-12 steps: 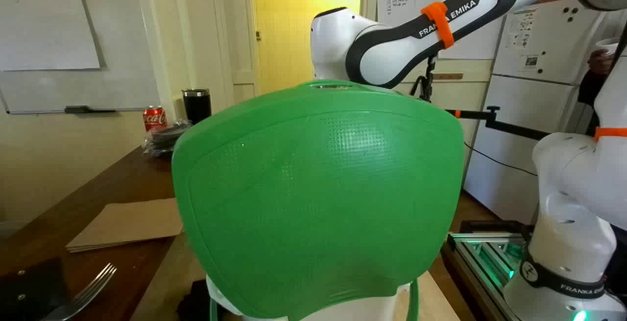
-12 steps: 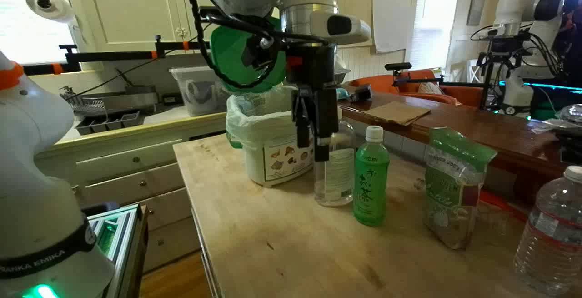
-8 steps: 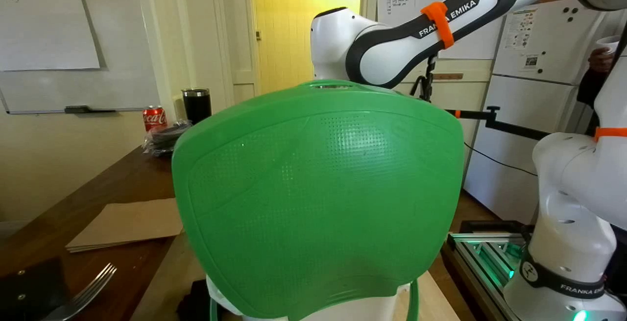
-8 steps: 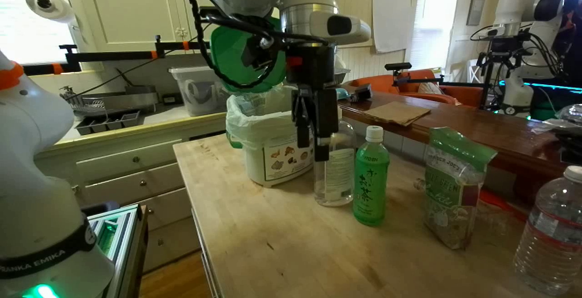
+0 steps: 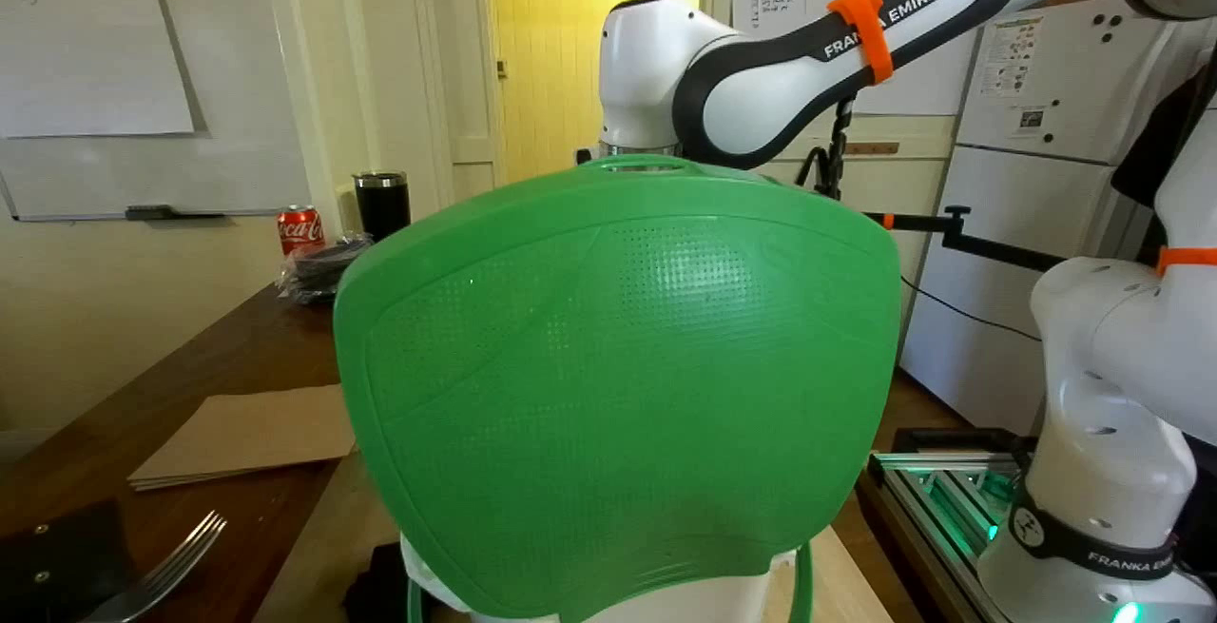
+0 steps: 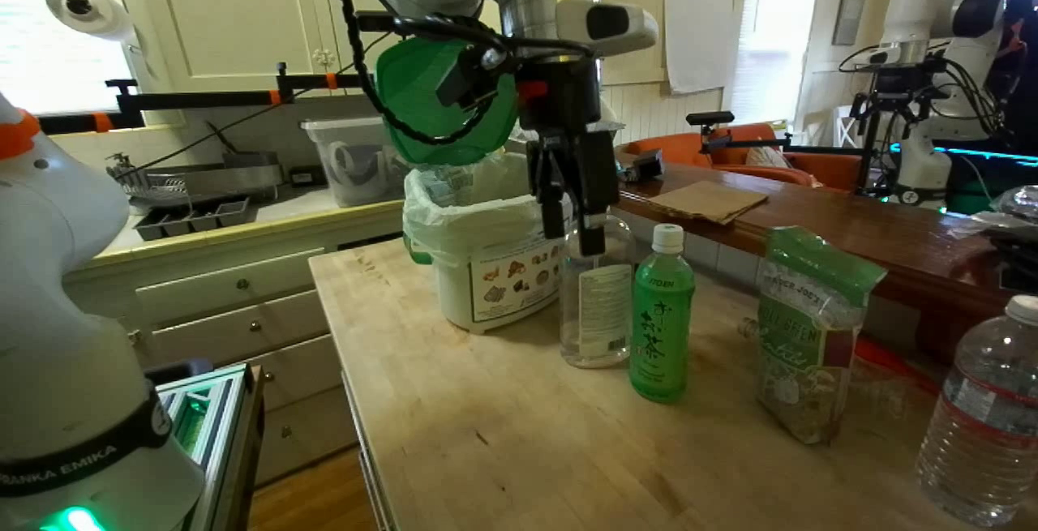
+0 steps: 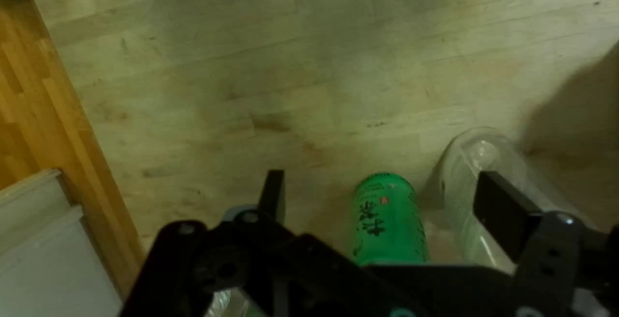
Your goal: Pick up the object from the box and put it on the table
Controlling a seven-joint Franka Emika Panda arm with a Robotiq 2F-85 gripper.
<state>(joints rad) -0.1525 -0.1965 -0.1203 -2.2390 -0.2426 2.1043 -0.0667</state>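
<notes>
The box is a white bin with a pale green liner and a raised green lid. In an exterior view the lid hides most of the bin and my gripper. What lies in the bin cannot be made out. The wooden table bears the bin and also fills the wrist view. My gripper points down beside the bin, over the clear bottle and near the green tea bottle. In the wrist view my gripper's fingers stand wide apart with nothing held.
A clear bottle and a green tea bottle stand upright close to the bin. A green food bag and a large water bottle stand farther along. A dark brown counter runs behind, with brown paper.
My gripper has risen and shifted slightly to the right in an exterior view. The arm's wrist is also higher. The bin and bottles have not moved.
</notes>
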